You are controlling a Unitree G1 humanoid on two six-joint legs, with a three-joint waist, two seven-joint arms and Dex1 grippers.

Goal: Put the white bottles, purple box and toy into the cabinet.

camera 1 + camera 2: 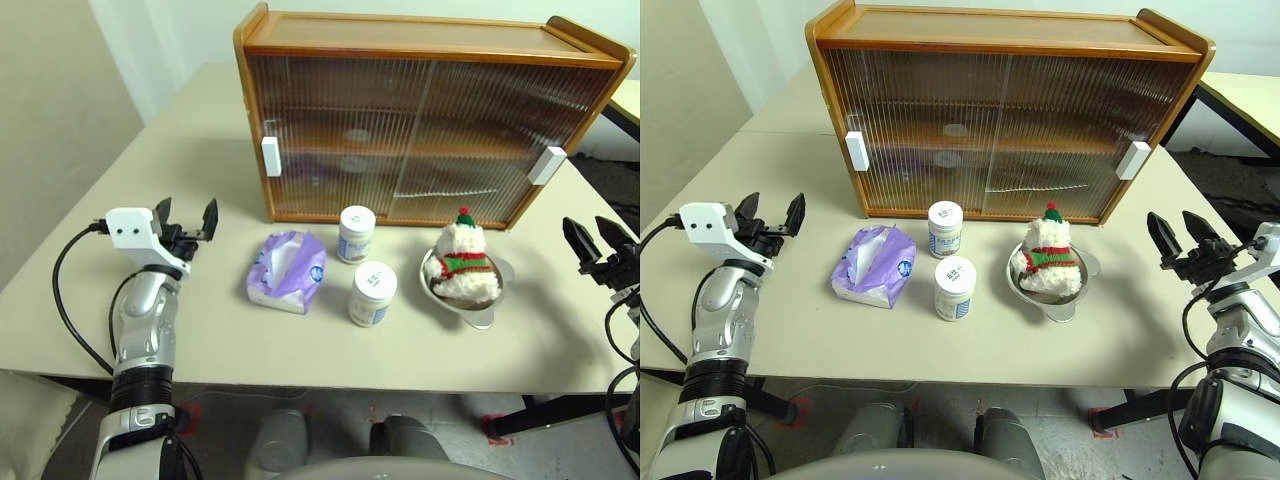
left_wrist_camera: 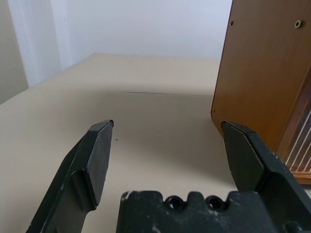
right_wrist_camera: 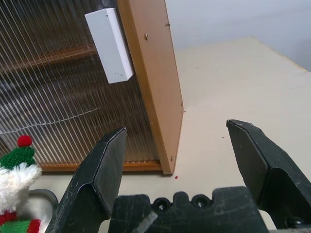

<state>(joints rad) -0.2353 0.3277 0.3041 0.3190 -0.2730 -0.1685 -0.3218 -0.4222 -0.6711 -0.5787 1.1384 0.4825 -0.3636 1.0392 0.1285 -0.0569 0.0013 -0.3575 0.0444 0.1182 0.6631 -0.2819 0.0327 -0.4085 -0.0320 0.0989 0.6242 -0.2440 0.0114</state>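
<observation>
The cabinet (image 1: 430, 130) stands at the back of the table with both ribbed sliding doors shut. In front of it are two white bottles (image 1: 356, 234) (image 1: 372, 293), one behind the other. The purple box (image 1: 287, 270) lies to their left. The toy (image 1: 464, 262), a plush snowman, sits in a metal bowl (image 1: 482, 313) to their right. My left gripper (image 1: 187, 220) hovers open and empty left of the purple box. My right gripper (image 1: 598, 235) is open and empty near the table's right edge, facing the cabinet's right corner (image 3: 160, 97).
The cabinet's doors carry white handles at the left (image 1: 271, 156) and right (image 1: 547, 165). Bare tabletop (image 1: 200, 110) stretches left of and behind the cabinet. Another table's edge (image 1: 1240, 95) shows at the far right.
</observation>
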